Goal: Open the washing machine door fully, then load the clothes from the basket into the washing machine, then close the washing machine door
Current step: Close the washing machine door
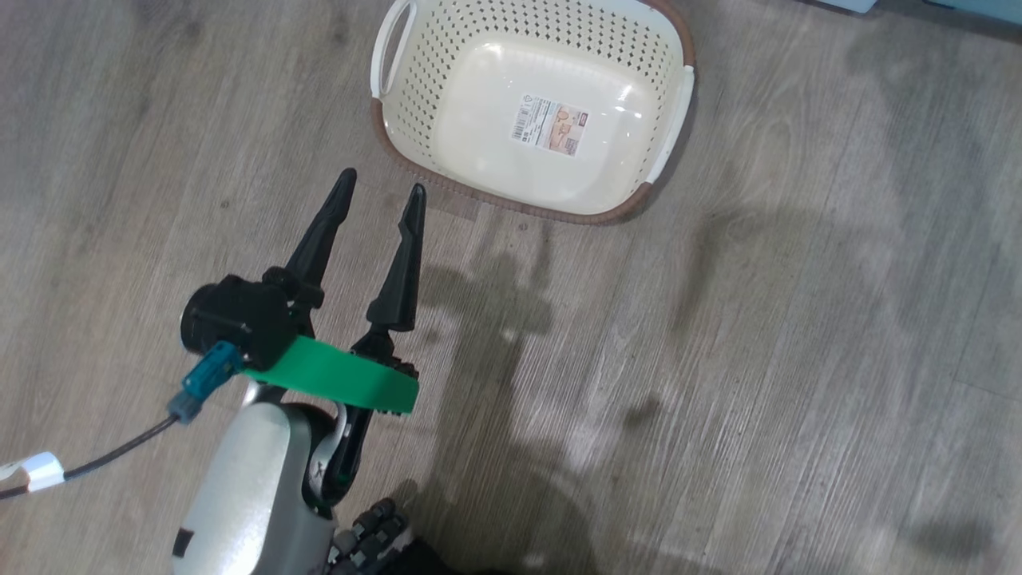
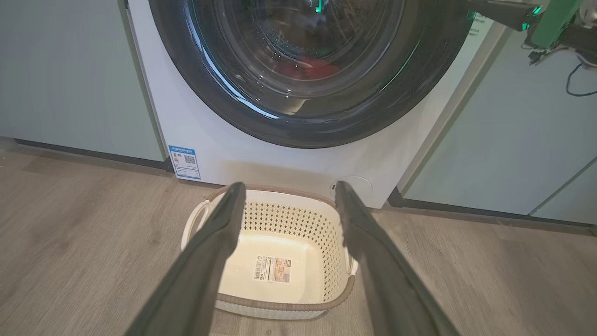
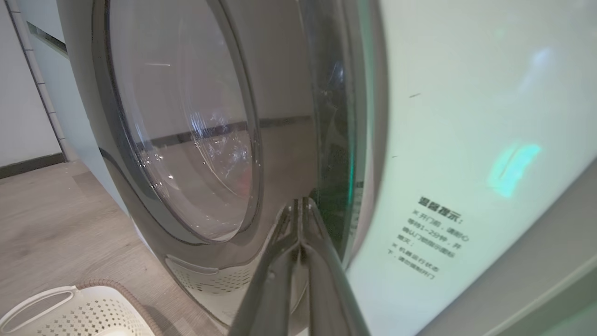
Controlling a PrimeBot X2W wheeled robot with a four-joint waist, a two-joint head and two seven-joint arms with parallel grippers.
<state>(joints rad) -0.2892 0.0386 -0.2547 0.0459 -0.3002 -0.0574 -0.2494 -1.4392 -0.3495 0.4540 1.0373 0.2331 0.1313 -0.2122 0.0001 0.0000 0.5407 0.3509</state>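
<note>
The basket lies on the wood floor holding nothing but its paper sticker; it also shows in the left wrist view and the right wrist view. My left gripper is open just short of its near rim. The washing machine stands behind the basket. Its door lies against the front or very nearly so. Red clothes show through the glass, inside the drum. My right gripper is shut, tips against the door's black rim, and it also appears at the door's upper right edge.
Pale teal cabinets flank the machine on both sides. A small round hatch and a blue-and-white label sit low on its front. Wood floor spreads around the basket. A cable trails from my left wrist.
</note>
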